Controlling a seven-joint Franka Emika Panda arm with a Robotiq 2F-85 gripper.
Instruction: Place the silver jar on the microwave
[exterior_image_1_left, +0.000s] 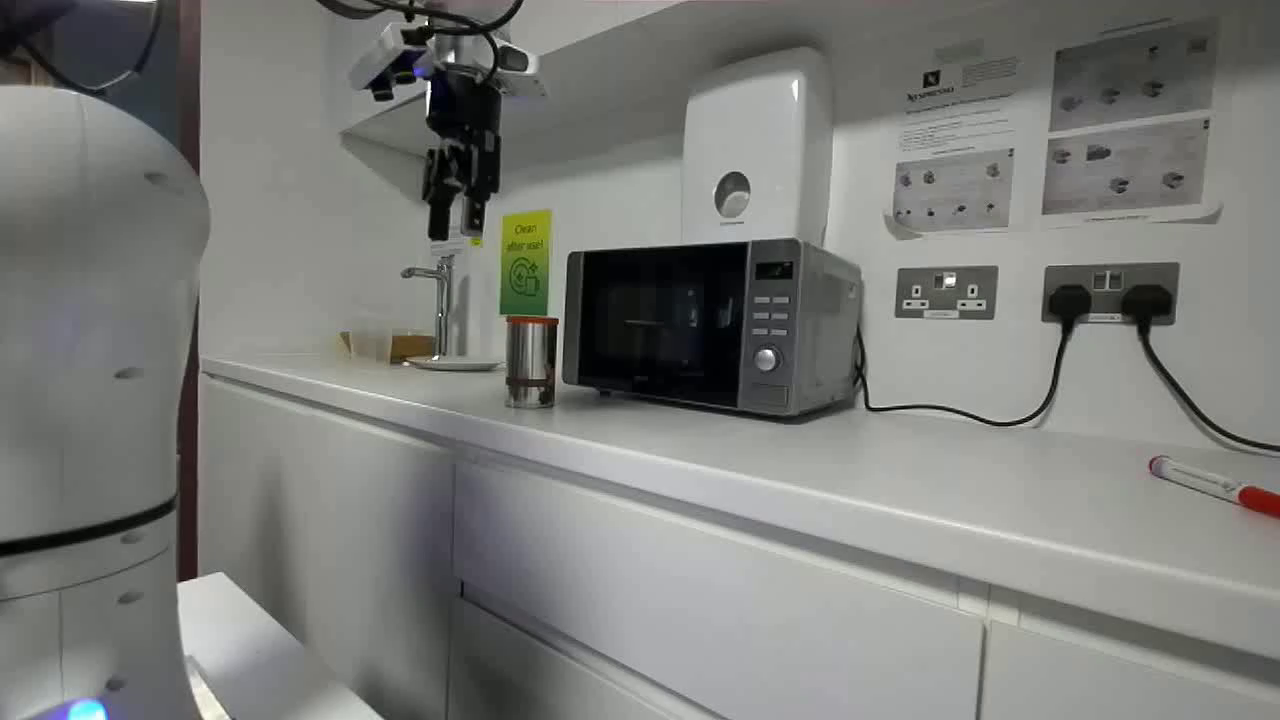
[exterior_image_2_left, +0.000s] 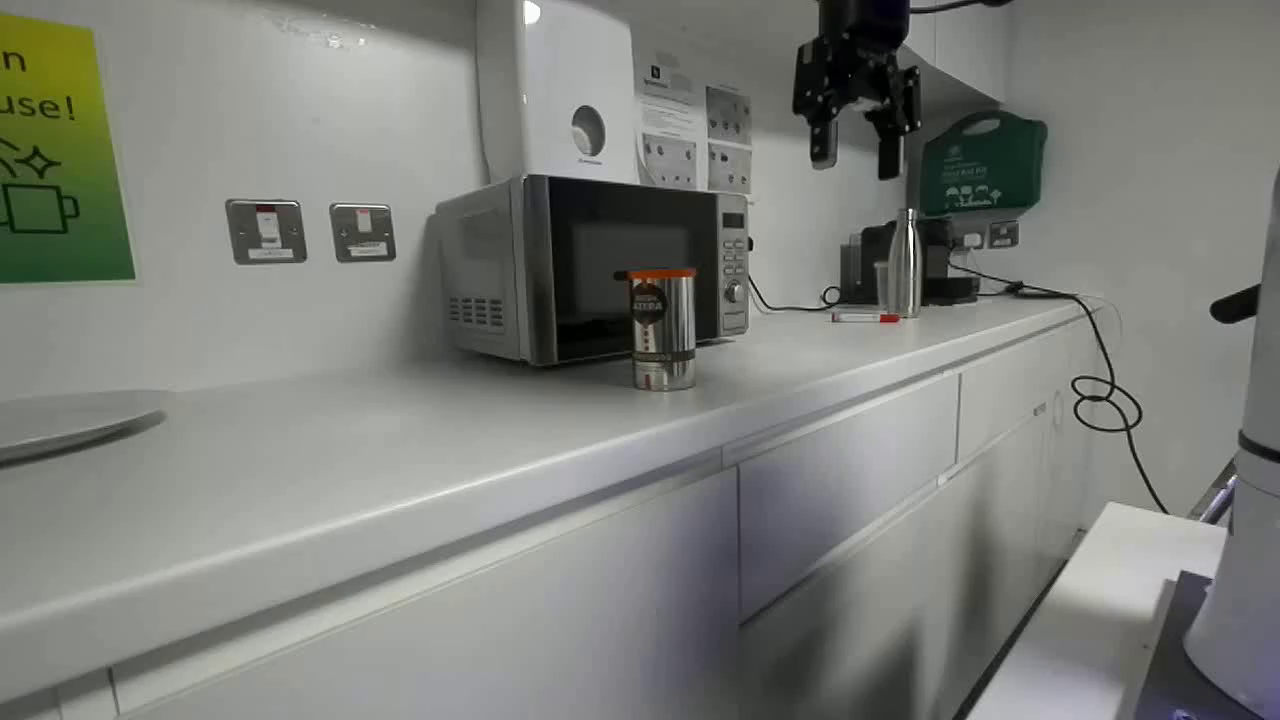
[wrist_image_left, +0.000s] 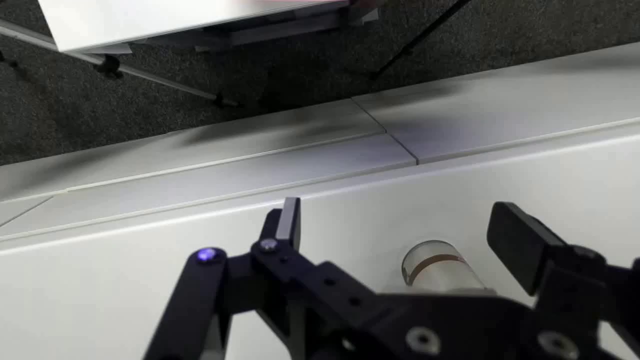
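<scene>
My gripper (exterior_image_2_left: 857, 155) hung in the air above the counter (exterior_image_2_left: 350, 460), its 2 fingers (wrist_image_left: 522, 245) spread well apart and pointing down. The jar (exterior_image_1_left: 531, 362) stood upright on the counter, in front of the microwave (exterior_image_1_left: 712, 328) and apart from it, near the edge of the door (exterior_image_1_left: 655, 325) farther from the controls (exterior_image_1_left: 771, 315). In the wrist view, my gripper hid part of the jar. A dispenser (exterior_image_1_left: 755, 140) rose behind the microwave. In an exterior view, a pen (exterior_image_2_left: 858, 318) lay near a bottle (exterior_image_2_left: 906, 265); 2 plugs (exterior_image_1_left: 1069, 302) sat in a socket (exterior_image_1_left: 1109, 284).
</scene>
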